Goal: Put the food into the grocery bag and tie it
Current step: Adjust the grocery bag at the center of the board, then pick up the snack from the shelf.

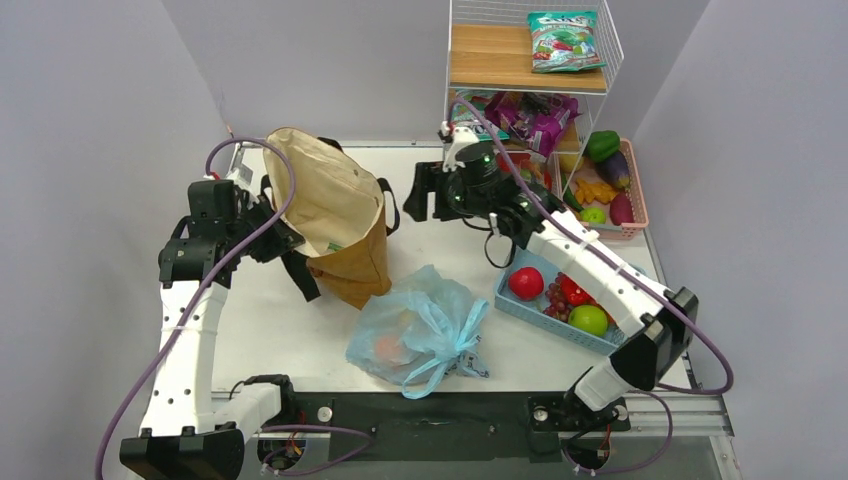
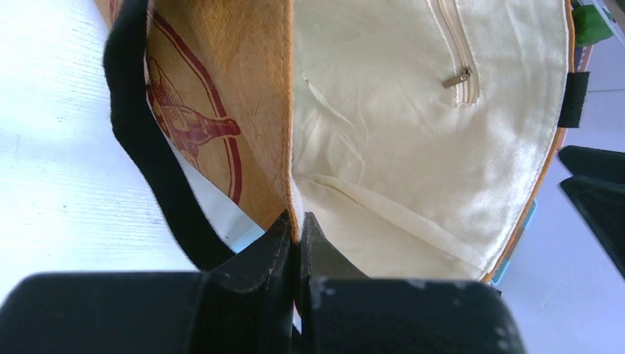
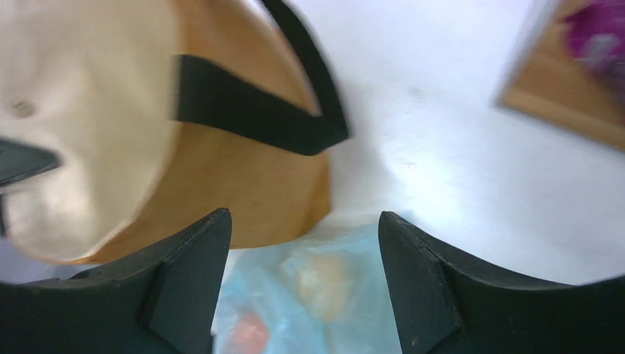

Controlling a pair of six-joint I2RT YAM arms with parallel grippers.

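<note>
Judging from how things lie, we take the step in hand to be holding the tote open. The grocery bag (image 1: 418,325) lies slumped on the surface (image 1: 270,330) near the front edge, just in front of the tote (image 1: 335,200). Food (image 1: 388,348) shows orange through its plastic, and its handles (image 1: 462,322) are bunched together. We cannot tell whether that bunch is a firm knot. To tie the bag well, we would bring both arms to the handles, take one loop each, and pull apart evenly and low, so the thin plastic neither tears nor tips its load out.

The left end effector (image 2: 296,221) is pressed together on the tote's rim, pinching the fabric edge between its tips, so it would have to let go first. The right end effector (image 3: 304,217) is spread wide and holds nothing. It hangs above the surface beside the tote's strap (image 3: 250,118), with the grocery bag below it.
</note>
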